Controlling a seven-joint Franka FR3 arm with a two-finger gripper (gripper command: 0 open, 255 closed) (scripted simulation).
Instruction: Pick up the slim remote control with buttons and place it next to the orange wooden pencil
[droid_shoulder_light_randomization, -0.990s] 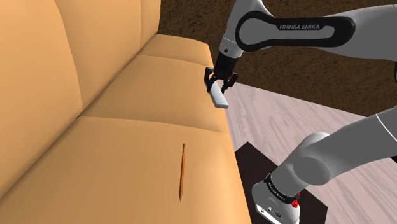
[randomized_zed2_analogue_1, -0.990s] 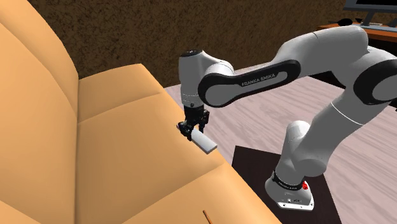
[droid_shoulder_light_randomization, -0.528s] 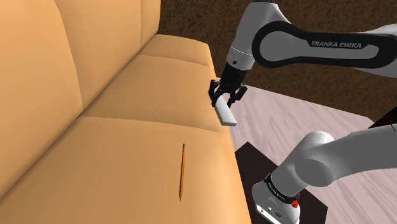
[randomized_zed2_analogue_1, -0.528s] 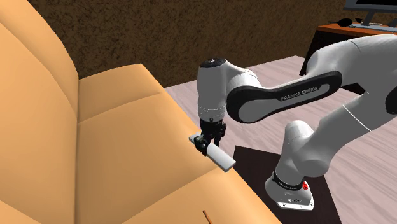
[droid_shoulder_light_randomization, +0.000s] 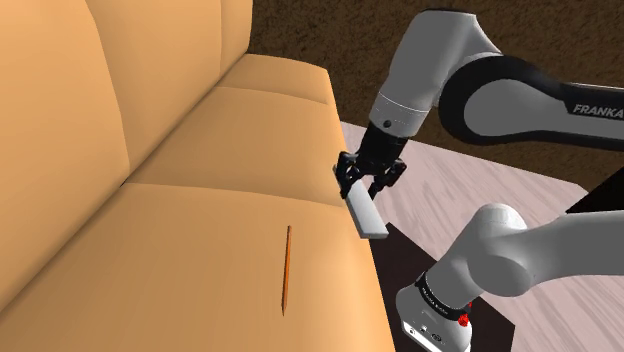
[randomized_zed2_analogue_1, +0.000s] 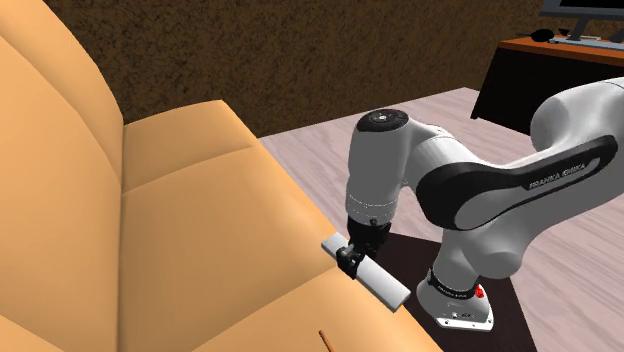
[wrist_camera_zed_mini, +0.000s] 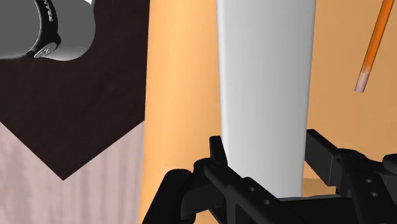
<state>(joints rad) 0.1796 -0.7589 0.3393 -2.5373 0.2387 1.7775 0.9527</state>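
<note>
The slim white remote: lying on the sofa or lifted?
Lifted: the slim white remote hangs slanted, clasped by black jaws, over the orange sofa.

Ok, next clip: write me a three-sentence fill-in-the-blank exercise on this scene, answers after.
1. The jaws are ____ on the white remote.
2. The pencil lies on the ____ seat, apart from the remote.
3. The pencil is ____ in colour.
Missing words: shut; sofa; orange.
</note>
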